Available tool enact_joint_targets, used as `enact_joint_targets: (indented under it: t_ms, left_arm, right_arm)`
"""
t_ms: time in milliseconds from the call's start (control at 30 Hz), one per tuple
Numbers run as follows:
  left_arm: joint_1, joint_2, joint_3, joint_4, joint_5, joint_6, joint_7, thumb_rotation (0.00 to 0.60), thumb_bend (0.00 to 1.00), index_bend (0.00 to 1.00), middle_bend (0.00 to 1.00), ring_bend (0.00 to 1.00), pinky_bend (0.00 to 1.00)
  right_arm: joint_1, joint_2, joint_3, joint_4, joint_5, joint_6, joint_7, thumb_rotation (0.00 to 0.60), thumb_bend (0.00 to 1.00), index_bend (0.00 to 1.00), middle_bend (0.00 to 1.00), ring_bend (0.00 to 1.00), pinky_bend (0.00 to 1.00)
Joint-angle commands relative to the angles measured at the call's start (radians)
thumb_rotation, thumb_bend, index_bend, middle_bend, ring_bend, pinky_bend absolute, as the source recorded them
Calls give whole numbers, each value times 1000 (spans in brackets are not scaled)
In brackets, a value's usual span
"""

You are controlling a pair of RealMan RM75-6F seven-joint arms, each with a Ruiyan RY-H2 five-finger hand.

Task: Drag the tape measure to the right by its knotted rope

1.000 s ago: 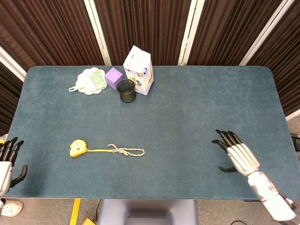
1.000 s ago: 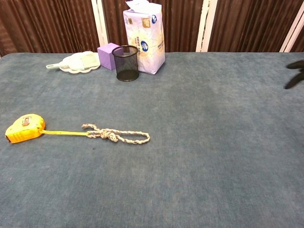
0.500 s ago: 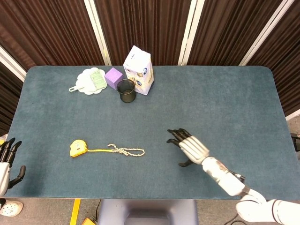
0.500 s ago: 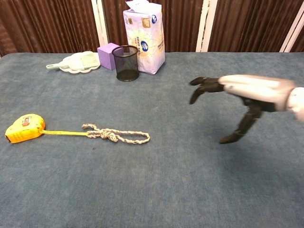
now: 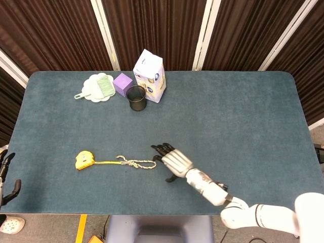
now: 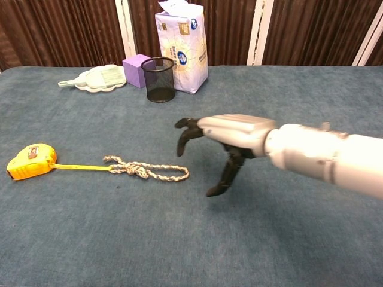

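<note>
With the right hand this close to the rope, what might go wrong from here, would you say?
The rope lies flat on the table, so the open right hand may press down on it without getting fingers under the loop. It joins the tape measure through a thin yellow blade; a pull may draw out blade rather than drag the case, though I cannot tell if it is locked.

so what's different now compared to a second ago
The right robot hand has swept left across the table, from near the right edge to just short of the knotted rope's free end, fingers apart, holding nothing. The left robot hand has slipped a little further off the left edge. The tape measure, rope and the things at the back have not moved.
</note>
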State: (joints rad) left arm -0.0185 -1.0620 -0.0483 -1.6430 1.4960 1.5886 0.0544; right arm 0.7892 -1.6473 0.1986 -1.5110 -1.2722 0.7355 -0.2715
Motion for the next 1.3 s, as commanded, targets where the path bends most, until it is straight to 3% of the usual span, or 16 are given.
enact_joint_targets:
  t_ms: [33,433,1000,1300]
  left_arm:
    - [2,2,0,0,-1,0,-4,600,465,69,0,0,62]
    - [15,16,0,-1,-1,11,-32,600,466,69,0,0,62]
    - [23,29,-8,-3,-15,14,-57,600,466,69,0,0,64]
    - [24,30,-8,-3,-13,11,-55,600,466,69,0,0,64]
  right_arm:
    - [43,-54,15,36,40,-6,-52,600,288,420,12,0,0]
    - [72,-102,-21,115,131,8,-123,600,361,464,11,0,0]
    - [108,-156,-29,198,137,1,-76,600,379,516,11,0,0]
    - [113,-169,-39,214,113,15,-57,600,441,625,22,0,0]
